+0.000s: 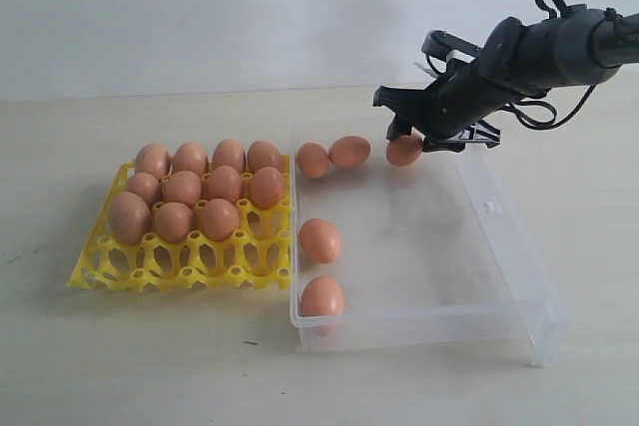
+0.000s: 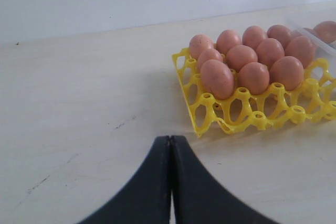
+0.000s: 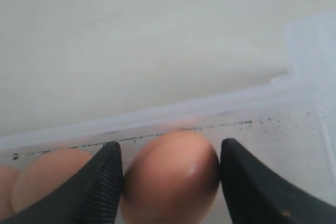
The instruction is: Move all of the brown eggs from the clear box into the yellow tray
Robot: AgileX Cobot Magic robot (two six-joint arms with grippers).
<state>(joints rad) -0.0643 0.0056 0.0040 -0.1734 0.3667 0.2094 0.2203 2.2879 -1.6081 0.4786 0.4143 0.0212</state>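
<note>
Several brown eggs (image 1: 200,197) fill the back rows of the yellow tray (image 1: 150,266), on the left of the clear box (image 1: 499,216). Inside the box, two eggs (image 1: 313,160) lie in its far left corner and two more (image 1: 320,239) along its left wall. One egg (image 1: 404,150) rests at the far wall. My right gripper (image 1: 404,135) straddles this egg (image 3: 170,177), open, its fingers (image 3: 107,177) a hair from the shell. My left gripper (image 2: 170,139) is shut and empty, raised over the table, left of the tray (image 2: 210,124).
The tray's front row of cells (image 1: 180,261) holds no eggs. The box's right half and near right corner (image 1: 539,331) hold nothing. A neighbouring egg (image 3: 50,177) lies close beside one right finger. Bare table (image 1: 150,376) spreads in front.
</note>
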